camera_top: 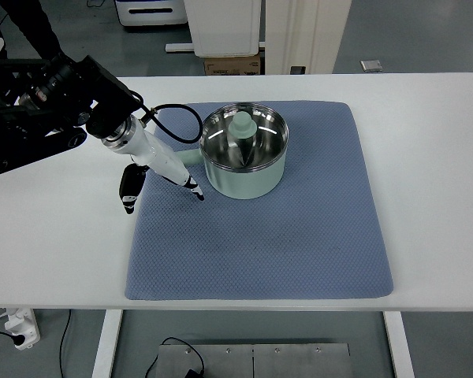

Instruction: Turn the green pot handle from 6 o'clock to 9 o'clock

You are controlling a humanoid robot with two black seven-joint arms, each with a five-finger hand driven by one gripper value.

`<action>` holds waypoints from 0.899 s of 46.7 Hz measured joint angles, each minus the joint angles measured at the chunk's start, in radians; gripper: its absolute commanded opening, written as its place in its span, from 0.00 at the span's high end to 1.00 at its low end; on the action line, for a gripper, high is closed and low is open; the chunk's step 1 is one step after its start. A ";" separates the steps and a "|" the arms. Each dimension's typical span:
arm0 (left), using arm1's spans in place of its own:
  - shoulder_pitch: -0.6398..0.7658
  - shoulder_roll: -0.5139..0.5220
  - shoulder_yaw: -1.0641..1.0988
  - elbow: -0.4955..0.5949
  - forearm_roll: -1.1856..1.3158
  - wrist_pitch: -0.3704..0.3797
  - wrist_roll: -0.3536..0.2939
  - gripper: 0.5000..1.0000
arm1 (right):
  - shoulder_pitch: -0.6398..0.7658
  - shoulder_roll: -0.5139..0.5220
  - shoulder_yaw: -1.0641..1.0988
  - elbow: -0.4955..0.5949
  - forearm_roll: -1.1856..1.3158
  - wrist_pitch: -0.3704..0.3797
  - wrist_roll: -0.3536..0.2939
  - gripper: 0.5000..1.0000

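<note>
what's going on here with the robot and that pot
A humanoid robot is working on a green pot that sits on a blue mat on a white table. Its left hand reaches in from the left, right over the pot's handle, which points to the left, about 9 o'clock. The fingers do not grip the handle. A lid with a small green knob is on the pot. The right arm is not in view.
</note>
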 measured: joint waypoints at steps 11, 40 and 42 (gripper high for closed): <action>0.006 -0.007 0.001 0.033 0.001 0.000 0.022 0.00 | 0.000 0.000 0.000 0.000 0.000 0.000 0.000 0.00; 0.009 -0.016 0.000 0.042 0.006 0.000 0.059 0.00 | 0.000 0.000 0.000 0.000 0.000 0.000 0.000 0.00; 0.009 -0.016 0.000 0.033 0.005 0.000 0.043 0.00 | 0.000 0.000 0.000 0.000 0.000 0.000 0.000 0.00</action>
